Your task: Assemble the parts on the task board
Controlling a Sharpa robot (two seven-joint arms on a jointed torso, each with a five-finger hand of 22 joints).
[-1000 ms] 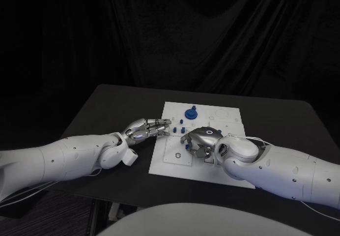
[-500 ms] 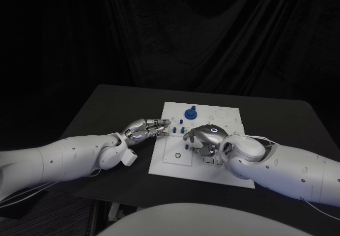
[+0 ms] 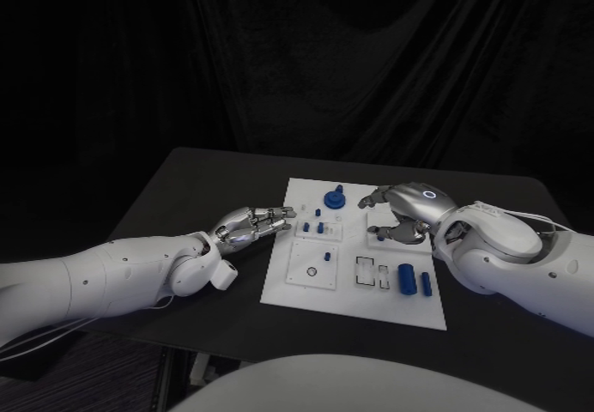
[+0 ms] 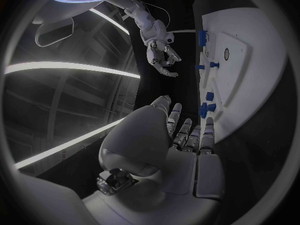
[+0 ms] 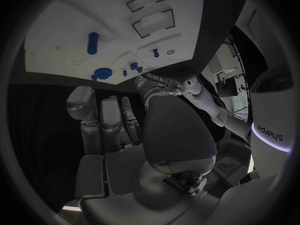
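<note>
Task board [image 3: 359, 300]: white plate at the centre of the black counter [image 3: 198, 180], long side running from 12 to 6 o'clock, within reach of both arms.
Blue knob [image 3: 333, 198]: stands upright near the board's 12 o'clock edge, apparently already seated.
Small blue pegs [image 3: 316, 228]: clustered toward 10 o'clock on the board, just beside the left fingertips.
Blue bars [image 3: 414, 280]: two lie side by side toward 4 o'clock, next to two rectangular recesses [image 3: 372, 270] that look like their slots.
Left hand [image 3: 255, 225]: fingers together and extended, holding nothing, hovering at the board's 9 o'clock edge.
Right hand [image 3: 403, 211]: raised over the board's 2 o'clock area, fingers loosely curled and apart, nothing in them; probably between picks.
</note>
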